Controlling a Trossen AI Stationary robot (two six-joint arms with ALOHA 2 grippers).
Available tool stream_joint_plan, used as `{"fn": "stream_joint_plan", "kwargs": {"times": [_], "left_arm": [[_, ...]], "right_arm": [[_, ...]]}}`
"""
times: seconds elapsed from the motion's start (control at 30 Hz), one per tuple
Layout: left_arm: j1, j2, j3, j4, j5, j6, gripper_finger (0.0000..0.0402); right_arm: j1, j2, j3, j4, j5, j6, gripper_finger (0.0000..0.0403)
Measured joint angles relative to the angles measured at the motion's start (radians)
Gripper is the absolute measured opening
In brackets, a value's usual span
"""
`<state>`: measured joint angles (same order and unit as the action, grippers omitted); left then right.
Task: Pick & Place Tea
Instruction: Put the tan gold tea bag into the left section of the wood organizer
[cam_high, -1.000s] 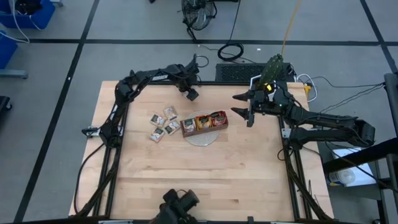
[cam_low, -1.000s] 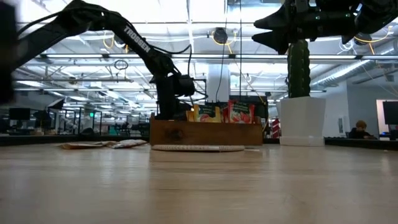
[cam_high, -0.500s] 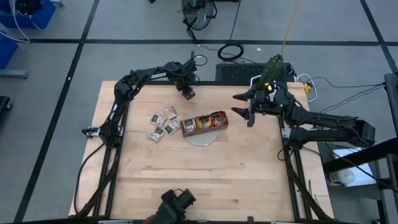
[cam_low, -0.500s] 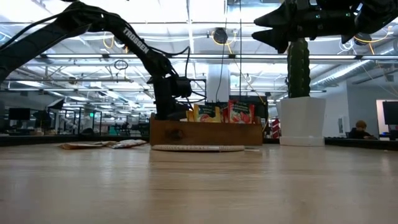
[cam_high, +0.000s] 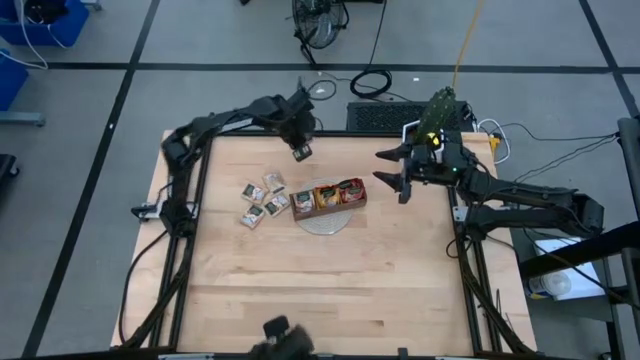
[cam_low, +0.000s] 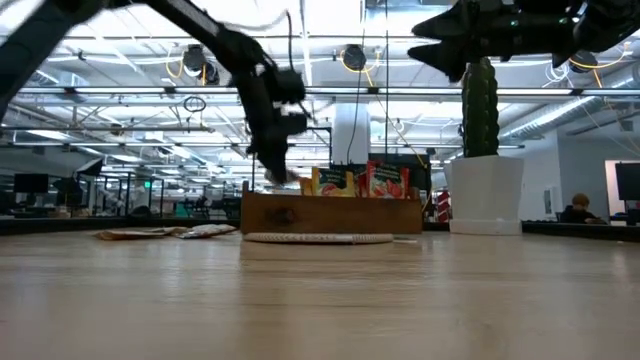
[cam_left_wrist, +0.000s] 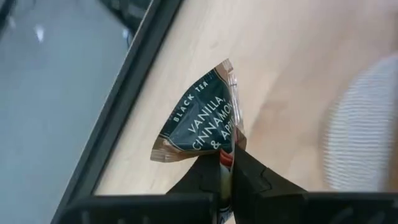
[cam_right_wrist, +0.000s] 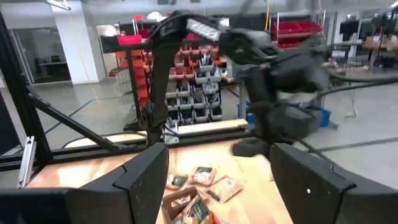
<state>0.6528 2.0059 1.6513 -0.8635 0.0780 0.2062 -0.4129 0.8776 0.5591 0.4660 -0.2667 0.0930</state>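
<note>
Over the table's (cam_high: 300, 280) far edge, the left gripper (cam_left_wrist: 225, 163) pinches a dark-labelled sachet (cam_left_wrist: 202, 121) by its corner, probably to carry it trayward (cam_high: 329, 198), while the right gripper (cam_high: 392, 170) waits spread.

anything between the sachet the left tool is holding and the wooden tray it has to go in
Nothing visible. The left tool is shut on a dark-label tea sachet, raised near the table's far edge. Between it and the wooden tray lies only bare tabletop; the loose sachets lie off to the side.

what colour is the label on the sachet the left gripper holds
Dark teal-black with pale lettering on the sachet, pinched in the left gripper; the left wrist view shows it best.
</note>
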Motion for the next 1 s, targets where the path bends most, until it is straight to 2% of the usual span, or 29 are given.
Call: {"fn": "stream_joint_plan", "kwargs": {"times": [0.13,0.27,0.37,0.47,0.57,0.67,0.73,0.8,1.0], "left_arm": [[-0.093,-0.217,-0.194,0.154,0.001,0.006,0.0012],[-0.208,-0.473,-0.5,0.473,0.012,0.003,0.0012],[-0.288,-0.622,-0.753,0.778,0.017,-0.002,0.0012],[-0.364,-0.699,-0.967,1.15,0.02,-0.052,0.0013],[-0.441,-0.695,-1.122,1.481,0.003,-0.082,0.0019],[-0.515,-0.658,-1.19,1.632,-0.121,-0.12,0.0018],[-0.549,-0.634,-1.208,1.62,-0.246,-0.158,0.0011],[-0.576,-0.6,-1.204,1.63,-0.328,-0.191,0.0011],[-0.611,-0.453,-1.123,1.624,-0.428,-0.314,0.0011]], "right_arm": [[0.0,-0.083,0.0,-0.025,-0.05,-0.03,0.026],[0.0,-0.186,0.001,-0.172,-0.044,-0.123,0.026],[-0.002,-0.25,0.001,-0.283,0.007,-0.198,0.026],[-0.002,-0.291,0.001,-0.348,0.032,-0.224,0.026],[-0.002,-0.32,0.0,-0.373,0.034,-0.23,0.026],[-0.002,-0.328,0.0,-0.366,0.034,-0.202,0.026],[-0.002,-0.328,0.0,-0.366,0.034,-0.181,0.026],[-0.003,-0.326,0.0,-0.369,0.034,-0.164,0.026],[-0.003,-0.326,0.0,-0.366,0.034,-0.138,0.026]]}}
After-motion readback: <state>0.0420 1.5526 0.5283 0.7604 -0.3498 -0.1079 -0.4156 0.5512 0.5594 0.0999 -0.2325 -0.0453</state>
